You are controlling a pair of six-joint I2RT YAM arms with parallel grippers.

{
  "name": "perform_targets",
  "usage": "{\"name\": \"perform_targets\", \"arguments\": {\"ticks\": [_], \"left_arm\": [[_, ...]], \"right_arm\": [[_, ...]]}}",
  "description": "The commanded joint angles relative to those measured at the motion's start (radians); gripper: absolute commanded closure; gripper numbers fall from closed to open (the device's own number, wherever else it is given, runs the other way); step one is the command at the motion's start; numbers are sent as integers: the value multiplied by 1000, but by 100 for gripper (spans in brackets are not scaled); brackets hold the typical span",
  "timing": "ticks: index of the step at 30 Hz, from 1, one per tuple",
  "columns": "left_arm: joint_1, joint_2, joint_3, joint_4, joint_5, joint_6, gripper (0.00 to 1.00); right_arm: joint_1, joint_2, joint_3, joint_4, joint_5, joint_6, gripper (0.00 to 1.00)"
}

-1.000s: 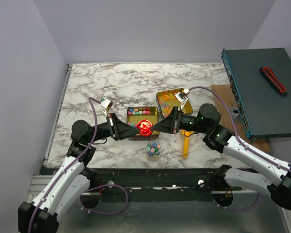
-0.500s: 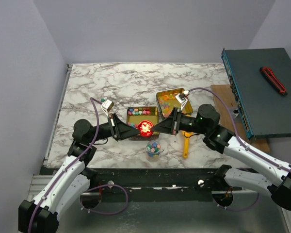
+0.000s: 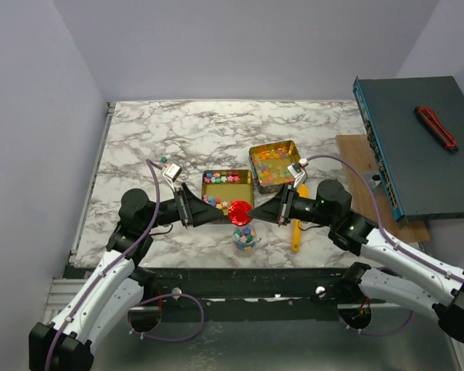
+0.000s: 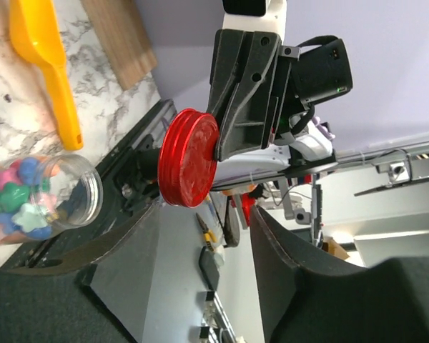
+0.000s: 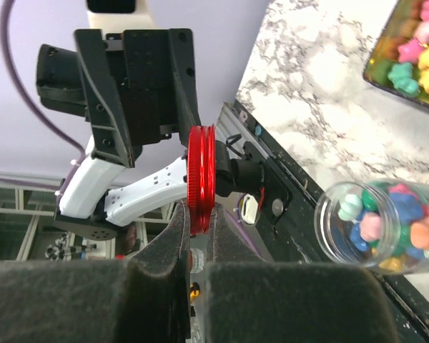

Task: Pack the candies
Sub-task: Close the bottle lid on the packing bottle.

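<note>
Candies (image 5: pixel 386 225): in open jar (image 5: pixel 327 230), apparently upright, mouth up; more in two tins (image 3: pixel 226 172).
Cap (image 3: pixel 240 211): roughly level, above jar.
Right gripper (image 3: pixel 255 210): clamped on cap.
Left gripper (image 3: pixel 216 212): jaws apart, just beside cap.

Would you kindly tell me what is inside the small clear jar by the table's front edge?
Pastel candies, blue, pink, green and orange, lie inside the open jar; those deeper down are covered by them.
</note>
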Motion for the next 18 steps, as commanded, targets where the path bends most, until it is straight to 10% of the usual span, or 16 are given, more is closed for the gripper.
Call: {"name": "perform_targets", "arguments": {"ticks": [1,18], "left_arm": [[7,-22,35,-212,-60,177,44],[-42,15,62,-454,-183,385,39]], "right_arm": [[1,-26,-71,44,56,68,99],[1,-26,-264,219,86,216,99]]}}
